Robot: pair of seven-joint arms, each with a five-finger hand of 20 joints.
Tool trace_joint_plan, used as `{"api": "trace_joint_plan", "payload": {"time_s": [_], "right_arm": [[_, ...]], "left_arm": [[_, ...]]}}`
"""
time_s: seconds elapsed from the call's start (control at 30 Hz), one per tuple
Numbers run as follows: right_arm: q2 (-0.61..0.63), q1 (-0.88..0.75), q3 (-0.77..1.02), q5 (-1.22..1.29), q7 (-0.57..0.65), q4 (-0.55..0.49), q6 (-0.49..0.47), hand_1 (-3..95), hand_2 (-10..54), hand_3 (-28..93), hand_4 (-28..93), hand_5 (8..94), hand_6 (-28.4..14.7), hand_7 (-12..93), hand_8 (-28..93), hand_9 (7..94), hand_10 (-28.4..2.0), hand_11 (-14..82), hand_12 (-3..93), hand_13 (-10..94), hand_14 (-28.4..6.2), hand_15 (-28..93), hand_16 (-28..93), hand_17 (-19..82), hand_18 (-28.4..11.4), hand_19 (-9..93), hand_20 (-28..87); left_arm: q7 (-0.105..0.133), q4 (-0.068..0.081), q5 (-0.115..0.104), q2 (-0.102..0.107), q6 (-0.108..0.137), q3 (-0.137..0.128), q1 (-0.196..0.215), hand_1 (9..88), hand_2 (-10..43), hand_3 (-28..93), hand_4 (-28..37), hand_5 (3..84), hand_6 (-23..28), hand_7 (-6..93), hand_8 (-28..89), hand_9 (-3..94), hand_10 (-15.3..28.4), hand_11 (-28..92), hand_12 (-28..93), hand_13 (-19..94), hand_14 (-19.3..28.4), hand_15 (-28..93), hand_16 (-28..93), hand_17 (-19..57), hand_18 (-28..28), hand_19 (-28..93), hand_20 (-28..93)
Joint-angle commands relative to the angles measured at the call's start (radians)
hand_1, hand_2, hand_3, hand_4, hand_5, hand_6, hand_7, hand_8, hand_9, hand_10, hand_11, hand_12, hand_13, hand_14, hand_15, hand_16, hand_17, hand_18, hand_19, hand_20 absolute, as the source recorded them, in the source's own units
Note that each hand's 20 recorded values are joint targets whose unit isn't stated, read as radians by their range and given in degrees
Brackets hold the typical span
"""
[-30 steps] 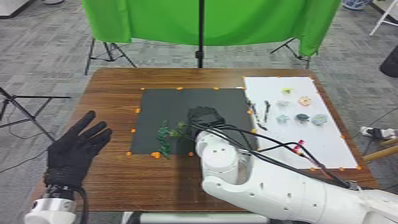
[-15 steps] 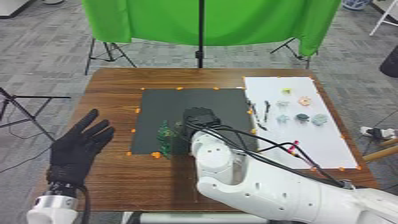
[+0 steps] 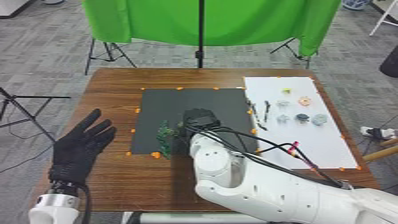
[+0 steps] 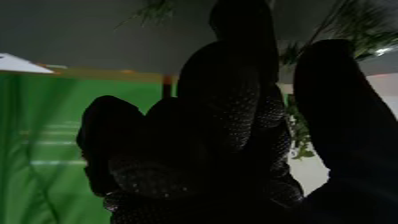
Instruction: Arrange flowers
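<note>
In the head view my right hand (image 3: pixel 202 118) is low over the dark mat (image 3: pixel 164 102), right of a long green sprig (image 3: pixel 164 139). A smaller bit of greenery (image 3: pixel 181 129) shows beside that hand. My left hand (image 3: pixel 78 150) is held open left of the mat. The right wrist view has my right hand (image 4: pixel 222 115) with relaxed fingers and the thumb standing apart. Leaves (image 4: pixel 300 127) appear in that gap; whether they touch the glove I cannot tell. Beyond the fingertips are more green sprigs (image 4: pixel 360 30).
On the white sheet (image 3: pixel 311 145) at the right lie dark twigs (image 3: pixel 258 117), a peach flower (image 3: pixel 305 101), several pale or bluish flowers (image 3: pixel 319 119) and a pink item (image 3: pixel 293 147). Cables hang along the right forearm. Orange markers edge both mats.
My right hand has shifted slightly left and a little nearer over the dark mat, its forearm swinging left too. My left hand has drifted slightly right.
</note>
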Motion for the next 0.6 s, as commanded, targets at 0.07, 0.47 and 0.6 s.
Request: {"api": "trace_joint_plan", "payload": {"time_s": [0.07, 0.47, 0.6], "right_arm": [[0.118, -0.031, 0.14, -0.072, 0.003, -0.131, 0.116, 32.8, -1.3, 69, -24, 93.7, -0.4, 32, -15, 93.7, -11.7, 54.2, 14.6, 93, -8.6, 70, 23, 60, -24.7, 93, 49], [0.361, -0.184, 0.444, 0.04, 0.054, -0.245, 0.298, 32.4, -2.0, 69, -23, 75.0, -5.5, 12, -11, 84.2, -16.2, 32.8, 18.9, 79, -12.0, 65, 18, 46, -24.5, 93, 18], [0.382, -0.172, 0.429, 0.053, 0.077, -0.191, 0.28, 33.2, -2.5, 70, -22, 71.1, -6.2, 12, -11, 81.9, -16.6, 33.1, 18.5, 78, -12.4, 65, 17, 46, -24.5, 93, 15]], "left_arm": [[0.012, -0.005, -0.001, -0.017, 0.004, -0.008, 0.044, 23.2, 5.1, 83, -23.7, 36.8, 8.6, 11.4, -10, 35.1, 20.7, 22, 10, 23, 28.4, 49, -9, -11.0, 27.3, 56, 1], [0.039, 0.0, -0.013, -0.013, 0.005, 0.004, 0.061, 22.6, 5.3, 82, -24.7, 36.7, 8.5, 11.4, -10, 35.1, 20.7, 22, 10, 23, 28.4, 49, -9, -11.0, 27.3, 56, 1], [0.043, 0.003, -0.018, -0.003, 0.006, 0.014, 0.056, 22.4, 5.2, 82, -24.9, 36.6, 8.4, 11.4, -10, 35.0, 20.7, 22, 10, 23, 28.4, 49, -9, -11.0, 27.3, 56, 1]]}}
